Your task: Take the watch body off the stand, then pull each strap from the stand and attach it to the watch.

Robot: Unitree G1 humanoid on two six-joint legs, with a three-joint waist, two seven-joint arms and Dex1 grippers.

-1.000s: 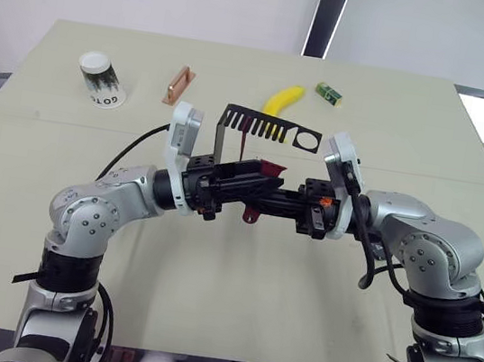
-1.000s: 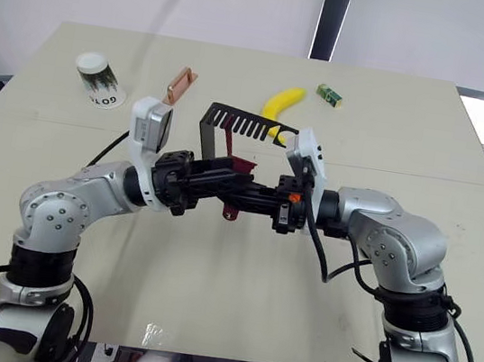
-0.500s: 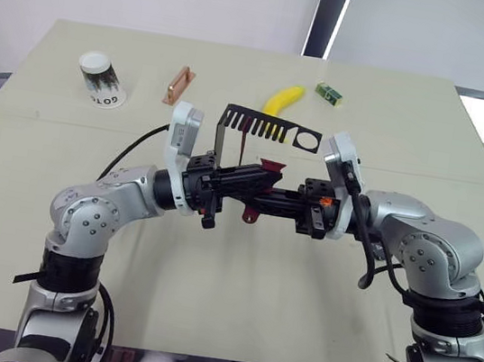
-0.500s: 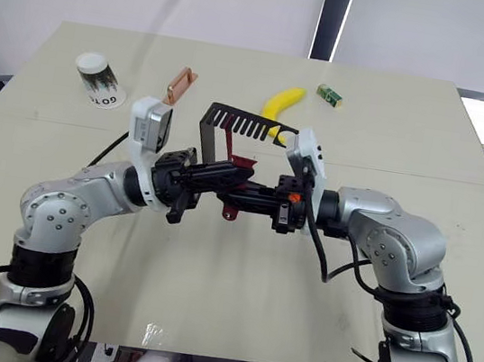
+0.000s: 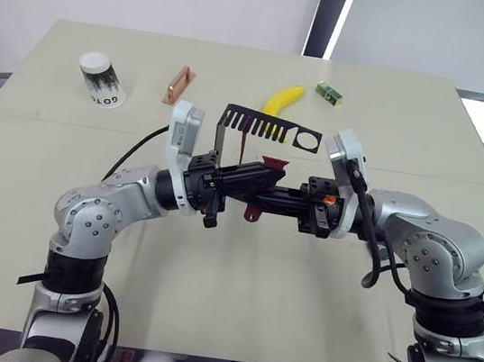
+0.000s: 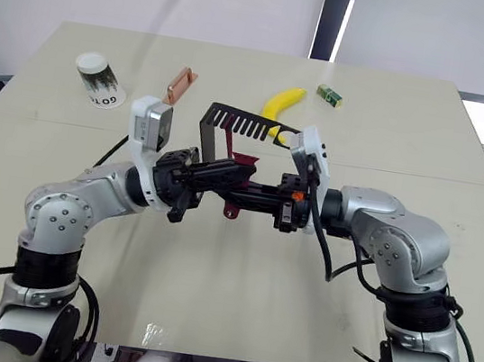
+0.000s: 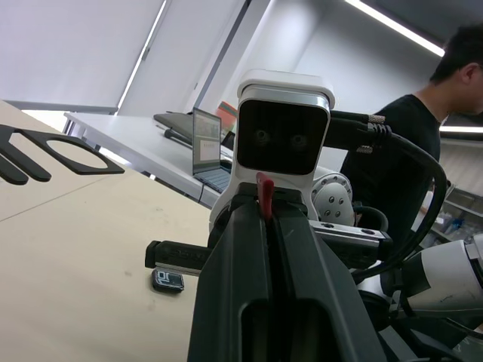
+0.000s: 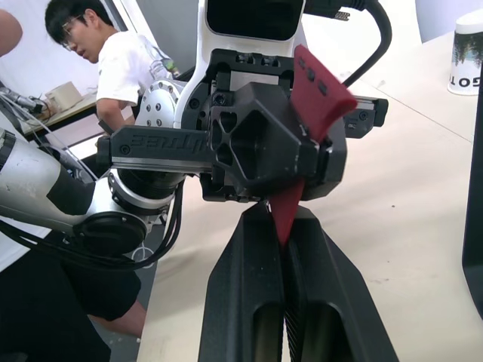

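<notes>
Left eye view: the two grippers meet nose to nose just in front of the stand [image 5: 271, 129]. The left gripper [image 5: 265, 177] is clamped on a maroon strap [image 5: 272, 165] whose end pokes up near the stand's comb. The right gripper [image 5: 268, 201] points at it from the ring side, the strap's other end hanging beneath

Right eye view: a banana [image 6: 283, 103] lies just behind the stand, a cup [image 6: 98, 79] and a copper bar [image 6: 178, 86] well off to its left

Left wrist view: the fingers are closed, a sliver of red strap pinched at their tips. The body [image 7: 167, 280] lies on the table [image 7: 68, 256] on the stand's ring side, apart from both grippers

Right wrist view: the right gripper is shut on the tip of a strap

Risk, as I judge it: both hands full of strap and the body loose on the table, so pressing a strap in could push it away; a thin pinch could slip or twist
</notes>
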